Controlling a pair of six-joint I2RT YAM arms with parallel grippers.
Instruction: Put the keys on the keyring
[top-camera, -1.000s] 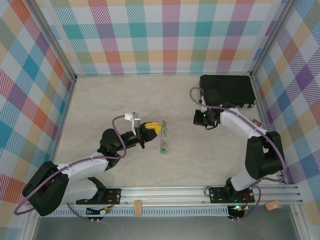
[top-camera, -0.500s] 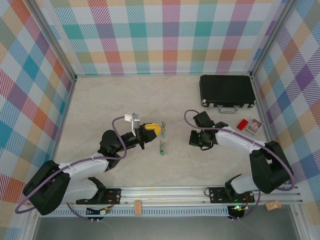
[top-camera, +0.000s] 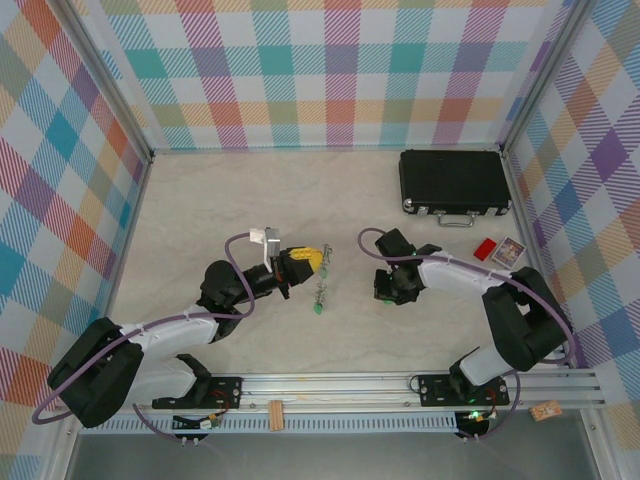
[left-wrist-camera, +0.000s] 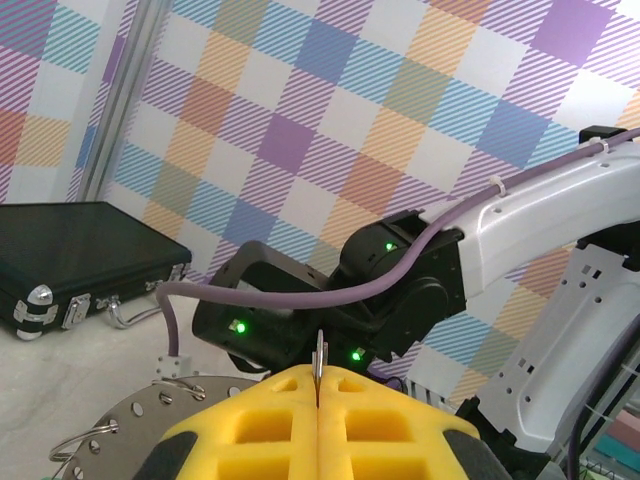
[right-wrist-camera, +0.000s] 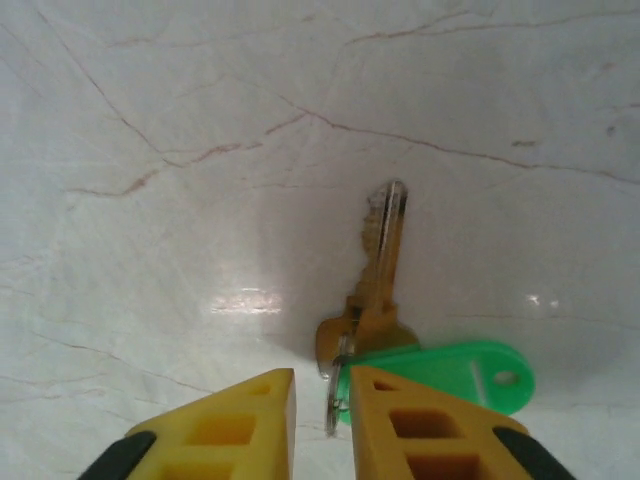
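My left gripper (top-camera: 303, 262) is shut on the keyring (top-camera: 324, 268), a thin grey ring held edge-on above the table. A key with a green tag (top-camera: 316, 308) hangs from its lower end. In the left wrist view the ring's edge (left-wrist-camera: 318, 352) sticks up between the pressed yellow pads (left-wrist-camera: 260, 420). My right gripper (top-camera: 386, 292) points down at the table right of the ring. In the right wrist view its jaws (right-wrist-camera: 320, 385) stand slightly open over a key (right-wrist-camera: 382, 270) lying flat with a green tag (right-wrist-camera: 450, 372). The key's small wire loop (right-wrist-camera: 333, 400) sits in the gap.
A black case (top-camera: 452, 182) lies at the back right, and it also appears in the left wrist view (left-wrist-camera: 70, 250). A red item (top-camera: 485, 250) and a small card (top-camera: 508, 252) lie in front of it. The checked walls enclose the table.
The right arm swung from just in front of the black case toward the front edge and down to the table near the ring, and its jaws parted a little. The left arm stayed put; the hanging tag shifted slightly.
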